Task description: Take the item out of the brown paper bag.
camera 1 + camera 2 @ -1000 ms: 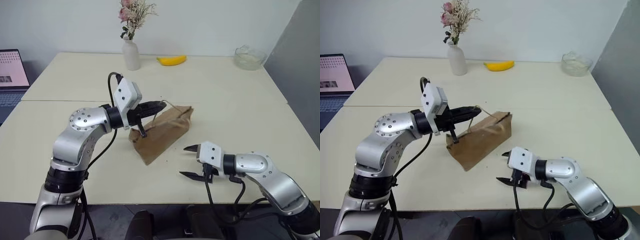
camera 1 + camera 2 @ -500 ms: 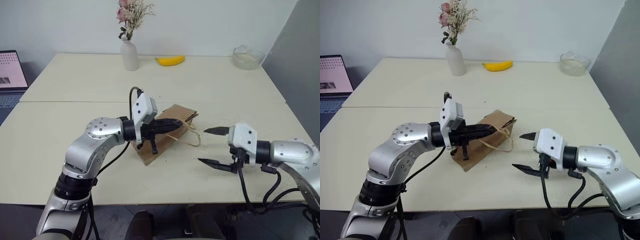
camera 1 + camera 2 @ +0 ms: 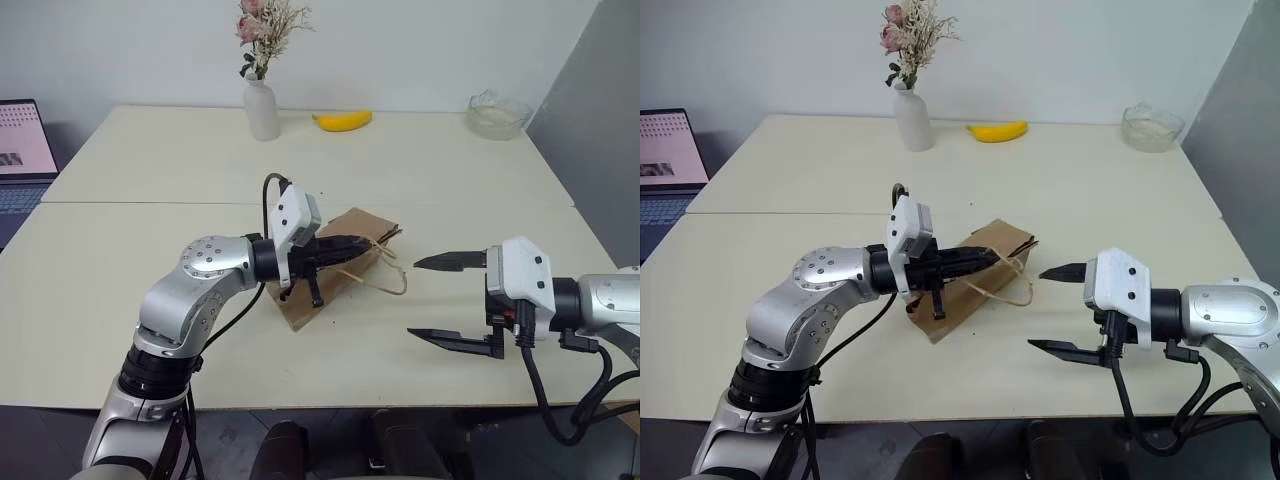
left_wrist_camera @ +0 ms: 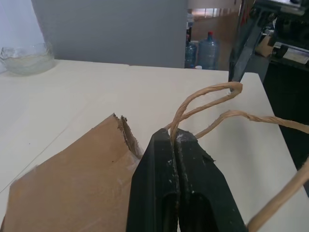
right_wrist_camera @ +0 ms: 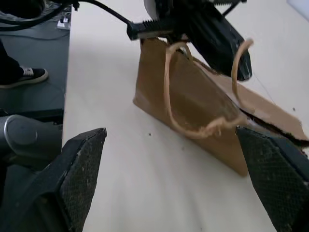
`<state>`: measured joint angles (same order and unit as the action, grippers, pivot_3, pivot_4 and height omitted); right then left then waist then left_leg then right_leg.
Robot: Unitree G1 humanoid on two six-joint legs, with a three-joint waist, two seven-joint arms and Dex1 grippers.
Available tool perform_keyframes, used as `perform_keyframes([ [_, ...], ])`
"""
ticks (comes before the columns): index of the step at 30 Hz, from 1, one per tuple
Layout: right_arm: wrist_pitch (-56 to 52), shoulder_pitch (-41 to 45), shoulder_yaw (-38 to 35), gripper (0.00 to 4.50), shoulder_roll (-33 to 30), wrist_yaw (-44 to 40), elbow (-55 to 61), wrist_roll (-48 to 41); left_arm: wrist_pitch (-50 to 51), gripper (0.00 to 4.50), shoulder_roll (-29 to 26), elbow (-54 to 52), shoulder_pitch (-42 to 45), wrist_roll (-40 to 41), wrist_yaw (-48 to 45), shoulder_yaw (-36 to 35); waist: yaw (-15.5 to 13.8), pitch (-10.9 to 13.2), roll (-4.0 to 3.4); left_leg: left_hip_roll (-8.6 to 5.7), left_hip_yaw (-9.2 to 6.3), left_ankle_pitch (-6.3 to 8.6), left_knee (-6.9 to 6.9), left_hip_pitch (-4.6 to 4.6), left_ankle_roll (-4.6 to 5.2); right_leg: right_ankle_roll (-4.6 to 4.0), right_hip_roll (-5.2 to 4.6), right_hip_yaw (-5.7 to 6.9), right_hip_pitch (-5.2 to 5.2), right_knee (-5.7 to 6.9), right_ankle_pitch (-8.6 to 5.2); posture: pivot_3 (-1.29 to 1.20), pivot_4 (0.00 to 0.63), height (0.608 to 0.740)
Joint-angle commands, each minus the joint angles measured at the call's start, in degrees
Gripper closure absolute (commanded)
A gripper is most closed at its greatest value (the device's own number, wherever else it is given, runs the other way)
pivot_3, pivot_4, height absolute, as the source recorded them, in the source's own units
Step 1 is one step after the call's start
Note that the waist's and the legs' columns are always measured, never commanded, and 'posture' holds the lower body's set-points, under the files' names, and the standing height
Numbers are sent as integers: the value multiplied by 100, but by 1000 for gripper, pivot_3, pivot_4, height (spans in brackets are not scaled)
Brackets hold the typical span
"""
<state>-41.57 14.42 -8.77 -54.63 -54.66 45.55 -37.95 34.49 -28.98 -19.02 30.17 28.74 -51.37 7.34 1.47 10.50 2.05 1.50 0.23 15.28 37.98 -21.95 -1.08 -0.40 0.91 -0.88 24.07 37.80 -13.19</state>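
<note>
A: Right gripper (image 3: 446, 300) has come up off the table (image 3: 440, 170) since a second ago – fingers wide apart, empty, facing the brown paper bag (image 3: 340, 262) mouth. Left gripper (image 4: 175, 140) pinched shut on a cord handle (image 4: 205, 99).

B: The item?

A: Can't see it – I judge it's inside. Opening step; next I reach the right for a cord handle.

Office or lab room: pale table (image 3: 430, 170), laptop (image 3: 22, 150), flower vase (image 3: 262, 108), water-cooler bottles (image 4: 209, 50).
</note>
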Motion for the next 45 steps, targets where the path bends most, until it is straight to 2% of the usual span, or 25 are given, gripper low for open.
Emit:
perform_keyframes([
  [1,100,198,185,17,-63,44,164,-12,-130,4500,46,-27,132,-9,-20,13,0,0,0,0,0,0,0,0,0,0,0,0,0,0,0,0,150,740],
  [10,1101,633,1964,17,181,-40,-336,1536,-131,4500,48,-80,111,-10,1,27,5,0,0,-2,4,0,2,0,0,0,0,-4,0,-3,0,0,150,740],
  [16,1456,855,2401,17,384,-83,-681,2104,-88,4500,5,-179,54,17,20,3,3,0,0,0,0,0,0,-3,0,0,0,0,2,-4,0,0,150,740],
  [19,1565,902,2486,586,481,-98,-801,2263,-71,4500,-3,-212,45,29,19,9,3,0,0,0,2,0,0,-4,0,-1,-1,-2,2,-5,0,0,150,740],
  [21,1618,909,2521,1241,508,-129,-855,2340,-76,4500,-8,-206,48,25,11,7,3,0,0,0,2,0,0,-3,0,-1,-1,-2,2,-4,0,0,150,740],
  [29,1939,467,2868,4341,608,-67,-1173,2949,9,4500,-102,152,402,49,191,-408,2,0,0,2,-1,0,1,-2,0,-1,-2,1,1,-2,0,0,150,740],
  [30,2059,378,3021,4461,666,4,-1298,3169,33,4500,-104,247,494,50,274,-506,3,0,0,2,0,0,1,-1,0,-1,-2,0,2,-1,0,0,150,740],
  [36,2122,-117,3786,4461,1086,340,-1554,4057,-191,4500,-216,962,949,-206,581,-871,3,0,0,2,1,0,1,-1,-1,-1,-1,-2,3,1,0,0,150,740],
  [45,2028,-415,4209,4461,1204,385,-1817,4867,-497,4500,-195,1415,1361,-359,646,-960,1,-6,6,2,1,-1,3,3,-2,0,-3,-1,0,3,0,0,150,740],
])
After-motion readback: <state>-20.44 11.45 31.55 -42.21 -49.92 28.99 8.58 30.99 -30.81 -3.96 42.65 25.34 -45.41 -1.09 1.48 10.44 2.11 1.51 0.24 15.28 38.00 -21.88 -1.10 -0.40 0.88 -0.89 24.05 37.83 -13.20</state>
